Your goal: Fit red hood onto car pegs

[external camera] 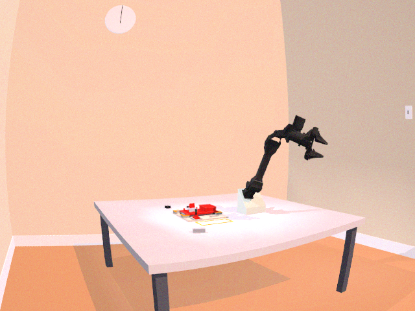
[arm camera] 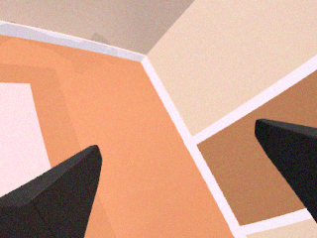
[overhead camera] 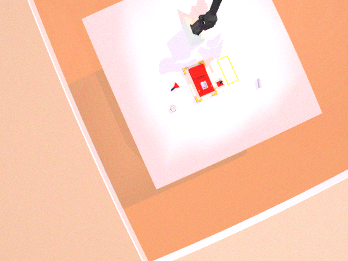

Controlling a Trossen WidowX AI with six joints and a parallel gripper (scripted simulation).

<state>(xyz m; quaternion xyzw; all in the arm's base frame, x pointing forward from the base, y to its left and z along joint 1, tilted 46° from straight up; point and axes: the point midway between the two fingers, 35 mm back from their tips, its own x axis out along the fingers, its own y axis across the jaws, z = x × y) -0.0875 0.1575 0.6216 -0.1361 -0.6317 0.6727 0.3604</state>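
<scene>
The red chassis point(overhead camera: 207, 91) point(external camera: 203, 212) sits in the jig with yellow corners point(overhead camera: 198, 99). The pale engine block point(overhead camera: 204, 85) is uncovered on the deck, with small pegs faintly visible around it. A taller red box point(overhead camera: 198, 70) point(external camera: 207, 208) stands at the other end of the chassis. I cannot tell the hood apart from the red parts in view; its corner holes are too small to see. My gripper point(external camera: 325, 149) point(arm camera: 177, 140) is open and empty, high above the table's far right, pointing away from the car. It is outside the top view.
Small red-and-black pieces point(overhead camera: 219, 82) point(overhead camera: 175, 85) lie on either side of the jig. A round part point(overhead camera: 173, 108), a grey block point(overhead camera: 259, 82) point(external camera: 199, 230) and a yellow outline point(overhead camera: 222, 57) point(external camera: 216, 223) are nearby. The pale arm base point(external camera: 251, 205) stands beyond the car.
</scene>
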